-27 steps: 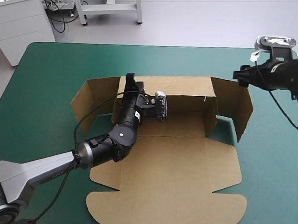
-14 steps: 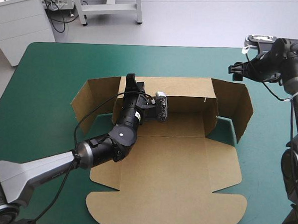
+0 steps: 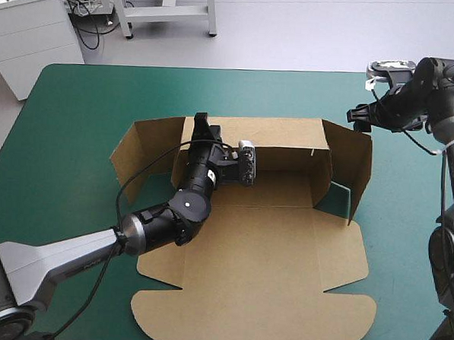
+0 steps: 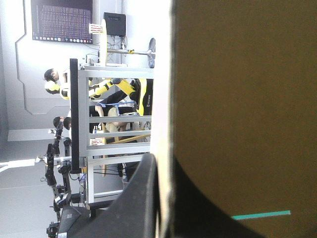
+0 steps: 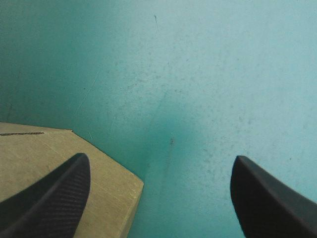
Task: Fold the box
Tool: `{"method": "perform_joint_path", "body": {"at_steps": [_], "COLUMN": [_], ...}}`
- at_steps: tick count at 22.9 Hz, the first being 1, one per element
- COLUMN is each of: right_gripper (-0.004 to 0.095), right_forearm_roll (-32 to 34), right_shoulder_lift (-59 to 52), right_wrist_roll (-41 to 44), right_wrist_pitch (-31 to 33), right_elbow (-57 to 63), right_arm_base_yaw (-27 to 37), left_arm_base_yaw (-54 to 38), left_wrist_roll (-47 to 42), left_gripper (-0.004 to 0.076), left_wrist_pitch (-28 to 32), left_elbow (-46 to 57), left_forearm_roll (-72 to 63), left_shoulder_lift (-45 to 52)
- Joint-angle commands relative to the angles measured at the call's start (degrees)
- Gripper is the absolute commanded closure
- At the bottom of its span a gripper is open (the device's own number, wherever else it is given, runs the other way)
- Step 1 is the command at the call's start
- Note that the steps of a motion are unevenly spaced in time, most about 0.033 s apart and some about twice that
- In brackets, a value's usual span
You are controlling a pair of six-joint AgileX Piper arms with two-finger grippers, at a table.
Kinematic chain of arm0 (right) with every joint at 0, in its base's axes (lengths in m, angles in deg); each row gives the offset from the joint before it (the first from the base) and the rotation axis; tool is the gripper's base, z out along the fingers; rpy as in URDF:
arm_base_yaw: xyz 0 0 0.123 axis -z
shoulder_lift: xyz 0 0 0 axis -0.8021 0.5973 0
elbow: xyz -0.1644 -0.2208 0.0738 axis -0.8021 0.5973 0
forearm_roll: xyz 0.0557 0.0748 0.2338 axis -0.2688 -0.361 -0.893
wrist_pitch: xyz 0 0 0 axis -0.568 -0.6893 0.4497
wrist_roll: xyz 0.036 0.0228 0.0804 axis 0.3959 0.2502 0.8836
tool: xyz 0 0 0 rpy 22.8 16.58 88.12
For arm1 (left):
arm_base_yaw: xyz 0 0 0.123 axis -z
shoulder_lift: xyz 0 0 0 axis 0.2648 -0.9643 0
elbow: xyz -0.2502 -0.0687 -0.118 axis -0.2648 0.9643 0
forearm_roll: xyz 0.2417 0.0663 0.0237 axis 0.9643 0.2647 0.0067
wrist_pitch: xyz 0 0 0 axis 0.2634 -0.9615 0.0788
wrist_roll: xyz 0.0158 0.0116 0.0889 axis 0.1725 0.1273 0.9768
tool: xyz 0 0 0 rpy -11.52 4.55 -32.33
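Teal-green table (image 3: 77, 116) carries the brown box (image 3: 268, 248) at its middle, with back wall (image 3: 285, 146) and side flaps (image 3: 136, 154) raised and lid (image 3: 257, 312) flat toward the near edge. On the back wall's left end the left gripper (image 3: 201, 125) is clamped; the right gripper (image 5: 159, 157) hangs over the right flap's corner, fingers (image 5: 54, 198) wide apart

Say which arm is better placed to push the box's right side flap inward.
Right. The right gripper hovers open by the right side flap, at its far corner; the left gripper is shut on the box, holding its back wall upright.
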Motion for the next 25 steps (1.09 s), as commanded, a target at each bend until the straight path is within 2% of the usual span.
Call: {"method": "perform_joint_path", "body": {"at_steps": [1, 13, 15, 16, 19, 22, 25], "right_gripper": [0.0197, 0.0197, 0.0197, 0.0197, 0.0197, 0.0197, 0.0197], "right_forearm_roll": [-0.6, -2.5, -3.1, -4.3, -5.0, -5.9, -9.7], "right_shoulder_lift": [-3.9, -5.0, -6.5, -8.4, -12.0, -15.9, -19.4], "right_wrist_roll": [-1.0, -1.0, -0.8, -0.8, -1.6, -4.5, -9.5], "right_wrist_pitch": [0.3, 0.3, -2.3, -5.7, -8.9, -13.0, -18.7], "right_elbow": [-1.8, 0.0, 4.3, 7.9, 14.6, 23.1, 30.7], "right_arm_base_yaw": [0.4, 0.4, 0.4, 0.4, 0.4, 0.4, 0.4], "left_arm_base_yaw": [0.4, 0.4, 0.4, 0.4, 0.4, 0.4, 0.4], "left_wrist_roll": [-0.7, -0.7, -0.6, -0.7, -0.7, -0.7, -0.7], "left_gripper": [0.0756, 0.0756, 0.0756, 0.0756, 0.0756, 0.0756, 0.0756], "left_wrist_pitch": [-2.8, -3.8, -3.8, -3.8, -3.8, -3.8, -3.8], "left_elbow": [-1.7, -1.7, -1.7, -1.7, -1.7, -1.7, -1.7], "left_forearm_roll": [2.6, 3.6, 4.4, 4.7, 5.1, 5.1, 5.1], "left_shoulder_lift": [1.5, 1.5, 1.5, 1.5, 1.5, 1.5, 1.5]}}
